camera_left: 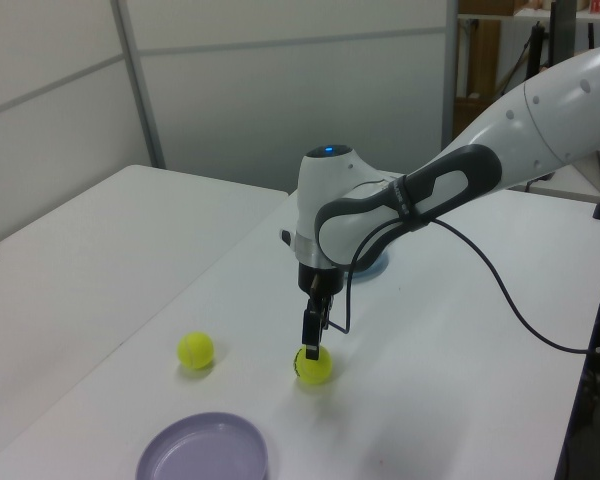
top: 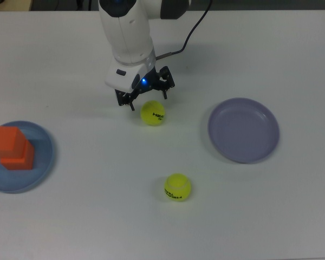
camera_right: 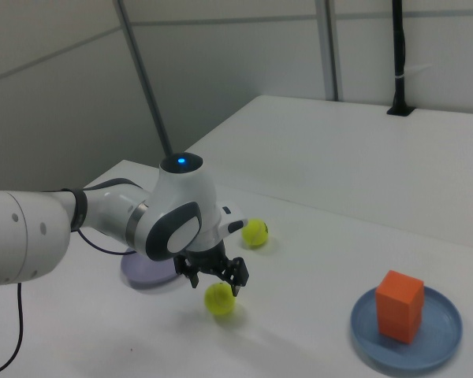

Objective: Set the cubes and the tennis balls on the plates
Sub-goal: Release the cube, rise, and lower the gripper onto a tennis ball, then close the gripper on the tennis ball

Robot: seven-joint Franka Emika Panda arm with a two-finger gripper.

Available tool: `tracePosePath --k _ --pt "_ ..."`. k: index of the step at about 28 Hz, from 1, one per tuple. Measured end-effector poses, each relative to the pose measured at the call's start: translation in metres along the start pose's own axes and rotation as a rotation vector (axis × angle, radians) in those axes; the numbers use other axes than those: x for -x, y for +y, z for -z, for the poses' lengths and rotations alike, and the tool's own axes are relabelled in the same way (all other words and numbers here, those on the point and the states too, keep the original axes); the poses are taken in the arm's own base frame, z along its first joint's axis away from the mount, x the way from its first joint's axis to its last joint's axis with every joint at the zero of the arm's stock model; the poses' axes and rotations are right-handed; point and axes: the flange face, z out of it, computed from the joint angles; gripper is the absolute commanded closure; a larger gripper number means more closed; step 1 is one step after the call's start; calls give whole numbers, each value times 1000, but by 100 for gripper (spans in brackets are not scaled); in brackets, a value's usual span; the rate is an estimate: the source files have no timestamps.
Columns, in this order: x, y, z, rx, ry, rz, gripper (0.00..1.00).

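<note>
Top view: the gripper [top: 147,98] hangs in the upper centre of the frame with its jaws apart, one dark finger [top: 131,103] to the upper left of the nearer tennis ball [top: 153,113] and the other to its upper right. The ball sits on the white tabletop [top: 97,206] directly below the jaws in the frame, not clamped; whether a finger touches it cannot be told. The second tennis ball [top: 177,187] lies lower in the frame, well apart from the jaws. The lavender plate [top: 243,130] lies bare at the right. At the left edge the blue plate [top: 40,157] carries the two orange cubes [top: 11,147], one stacked on the other.

Left view: the gripper [camera_left: 312,340] points straight down, its tip just above the nearer tennis ball [camera_left: 314,366] at lower centre. The other ball [camera_left: 196,350] lies to the left, and the lavender plate [camera_left: 204,450] at the bottom edge.

Right view: the gripper [camera_right: 214,277] sits just above and left of the nearer ball [camera_right: 219,299]; the cubes [camera_right: 400,305] stand on the blue plate [camera_right: 441,335] at lower right.
</note>
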Motion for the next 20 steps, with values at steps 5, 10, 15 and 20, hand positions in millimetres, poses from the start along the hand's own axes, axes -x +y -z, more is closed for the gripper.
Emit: tracePosePath --k 5,10,15,20 --pt "1 2 -13 -9 -11 -3 0" --pt "2 2 -26 -18 -29 -6 3" --pt "1 0 -36 -9 -33 -11 5" --pt "-1 2 -44 2 -24 -10 28"
